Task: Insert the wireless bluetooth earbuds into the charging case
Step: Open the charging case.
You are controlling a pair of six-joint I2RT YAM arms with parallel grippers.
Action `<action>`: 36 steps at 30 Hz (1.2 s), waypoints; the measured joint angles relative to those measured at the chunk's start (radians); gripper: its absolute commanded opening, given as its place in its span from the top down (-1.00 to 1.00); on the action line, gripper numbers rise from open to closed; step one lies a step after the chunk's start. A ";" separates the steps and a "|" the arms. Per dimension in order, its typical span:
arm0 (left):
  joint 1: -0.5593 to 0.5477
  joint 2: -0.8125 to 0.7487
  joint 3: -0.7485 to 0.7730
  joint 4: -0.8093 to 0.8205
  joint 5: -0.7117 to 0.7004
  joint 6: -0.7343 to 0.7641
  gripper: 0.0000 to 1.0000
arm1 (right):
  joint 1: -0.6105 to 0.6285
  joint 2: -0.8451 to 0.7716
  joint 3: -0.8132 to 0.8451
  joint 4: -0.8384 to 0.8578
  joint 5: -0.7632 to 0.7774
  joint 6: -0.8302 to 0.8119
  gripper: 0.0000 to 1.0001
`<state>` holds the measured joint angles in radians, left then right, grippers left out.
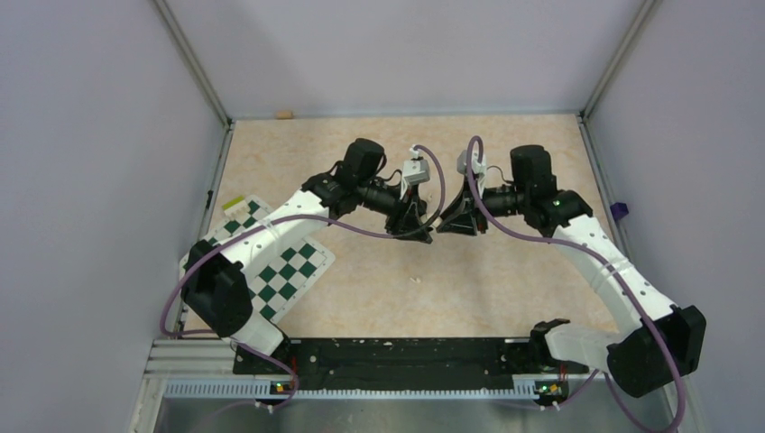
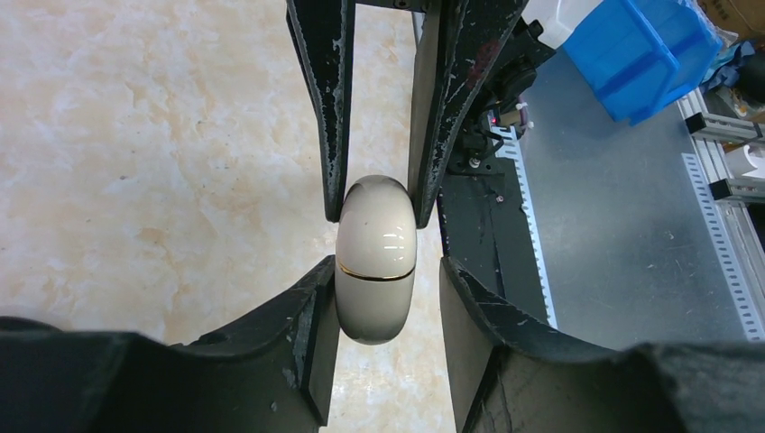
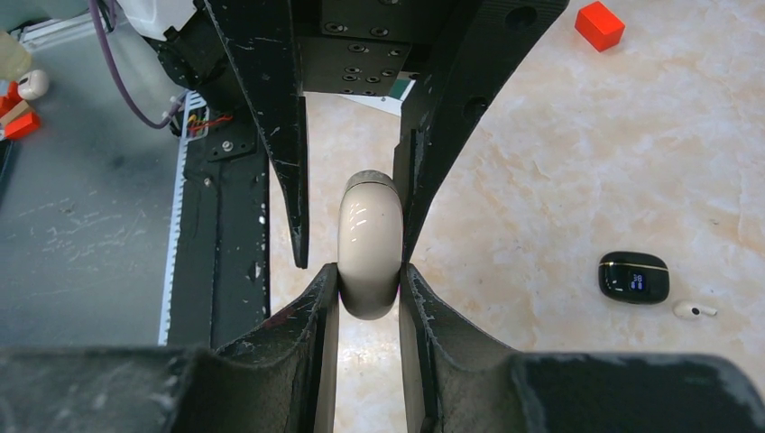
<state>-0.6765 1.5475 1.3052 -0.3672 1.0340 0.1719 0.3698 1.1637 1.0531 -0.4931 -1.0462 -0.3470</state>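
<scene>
**Closed charging case (image 2: 377,257) between both arms**

The cream-white clamshell was out over the middle of the table, lid shut, gold seam showing. The right gripper (image 3: 368,271) had one end pinched on both sides. The left gripper (image 2: 388,271) was only loosely around the other end, one finger touching and a gap at the other. A black case (image 3: 634,277) with a lit display lay nearby, with a white earbud (image 3: 695,309) just beside it.

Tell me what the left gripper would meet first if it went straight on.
The left gripper would probably meet the cream-white rounded charging case first, as it sits between its jaws; just beyond, at unclear depth, the right gripper clamps it.
</scene>
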 measured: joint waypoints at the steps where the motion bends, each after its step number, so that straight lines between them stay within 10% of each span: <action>1: 0.000 0.000 0.000 0.000 0.000 -0.002 0.09 | 0.000 0.002 0.000 0.000 -0.002 0.000 0.67; 10: 0.003 0.000 0.000 0.001 -0.012 -0.011 0.79 | 0.000 0.006 0.000 0.000 -0.018 0.001 0.66; 36: 0.002 0.000 0.000 0.028 -0.005 0.014 1.00 | -0.033 -0.011 0.000 -0.003 0.016 -0.016 0.08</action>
<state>-0.6743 1.5475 1.3052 -0.3393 1.0286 0.1860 0.3370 1.1530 1.0534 -0.4961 -1.0298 -0.3634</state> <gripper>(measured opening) 0.330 0.452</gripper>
